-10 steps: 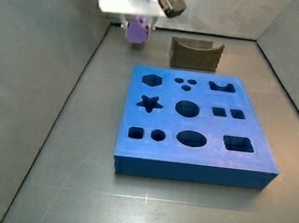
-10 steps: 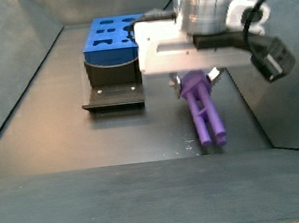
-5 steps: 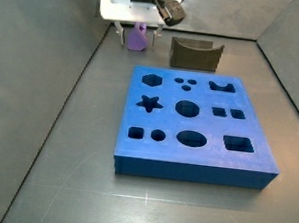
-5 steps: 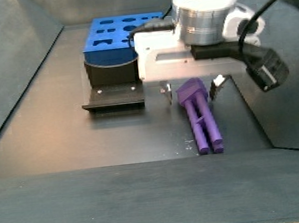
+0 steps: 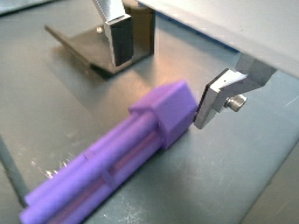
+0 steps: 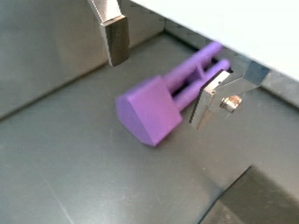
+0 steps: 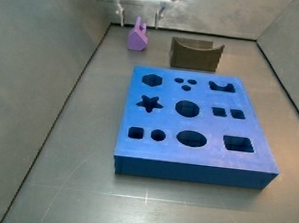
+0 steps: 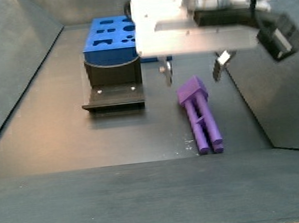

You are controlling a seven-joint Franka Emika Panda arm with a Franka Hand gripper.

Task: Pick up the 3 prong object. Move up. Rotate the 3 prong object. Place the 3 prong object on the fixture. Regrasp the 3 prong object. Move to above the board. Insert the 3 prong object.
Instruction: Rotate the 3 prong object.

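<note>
Hovering over the 3 prong object (image 8: pixel 203 121), the claw (image 8: pixel 192 72) has its plates apart and holds nothing.
Lying flat on the surface (image 8: pixel 128 136) beside the fixture (image 8: pixel 112 93), the purple piece sits below the spread fingers (image 6: pixel 114 37), just released, I judge; the board (image 7: pixel 196 126) waits well apart.

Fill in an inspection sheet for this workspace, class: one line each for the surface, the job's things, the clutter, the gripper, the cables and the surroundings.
Surface: dark grey floor, bare around the pieces.
3 prong object: light purple, lying flat on the floor, not held.
Fixture: dark, standing beyond the board, nothing on it.
Board: blue slab with shaped cutouts, all unfilled.
Clutter: nothing seen.
Gripper: above the 3 prong object's end; fingers open and apart from the piece in both wrist views.
Cables: a dark one loops beside the wrist.
Surroundings: grey walls enclose the floor.
</note>
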